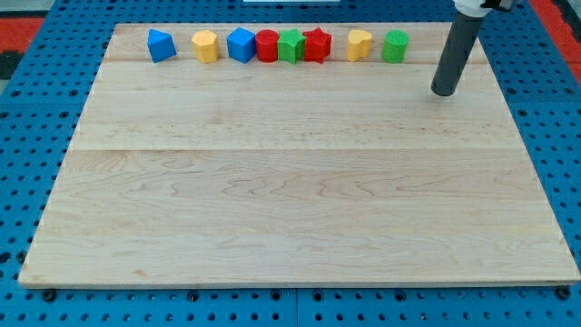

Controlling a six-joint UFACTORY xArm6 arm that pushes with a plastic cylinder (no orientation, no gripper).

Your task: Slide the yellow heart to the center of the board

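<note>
Pale wood board (290,200) fills most of the view, on a blue pegged table (27,163). The dark rod (455,50) comes down from the view's top right, and my tip (445,93) rests on the board near that corner. There are no jaws to open or close here, only the bare rod, touching nothing.

A row of blocks runs along the view's top edge. From the left: a blue block (161,44), a yellow block (206,45) with angular sides, a second blue block (241,44), then a red cylinder (266,45), a green block (290,45) and a red star (317,44) packed together. The yellow heart (360,44) follows, which I judge by its rounder outline, though the shape is small. A last green block (395,45) stands just beside it.

My tip is to the right of the heart and slightly below it, past the last green block.

The heart looks small, light and rigid, so it should slide freely on smooth wood. It cannot be gripped, only pushed. I judge the contact belongs on its top-right face, square on; an off-centre push may spin it, and the gap to the top edge looks tight
</note>
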